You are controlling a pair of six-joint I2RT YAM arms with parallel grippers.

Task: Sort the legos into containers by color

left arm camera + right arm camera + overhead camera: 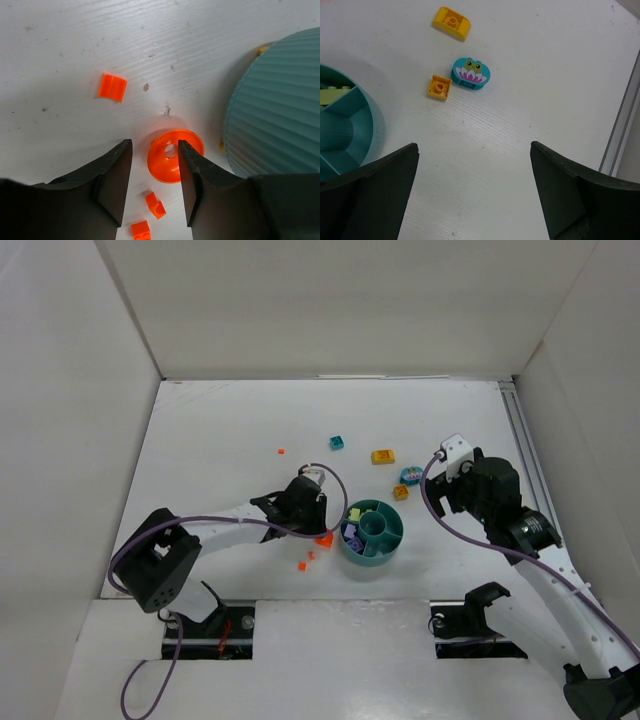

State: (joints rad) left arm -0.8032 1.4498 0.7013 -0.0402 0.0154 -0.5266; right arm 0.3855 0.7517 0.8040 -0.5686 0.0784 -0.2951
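The teal dish [372, 558] stands near the table's front, with purple and lime legos [350, 531] in its left sections. My left gripper [155, 145] hangs low just left of the dish [280, 110], open with a narrow gap. An orange round cone piece [167, 162] lies partly in that gap and partly under the right finger. Two small orange bits [156, 205] lie between the fingers, and an orange tile [112, 86] lies ahead. My right gripper [473, 145] is wide open over bare table, right of the dish [370, 130].
Behind the dish, slightly to the right, lie a teal lotus brick [471, 74], a small yellow square brick [440, 87] and a yellow curved brick [452, 22]. A teal cube [338, 443] and a tiny orange bit [281, 451] sit farther back. White walls enclose the table.
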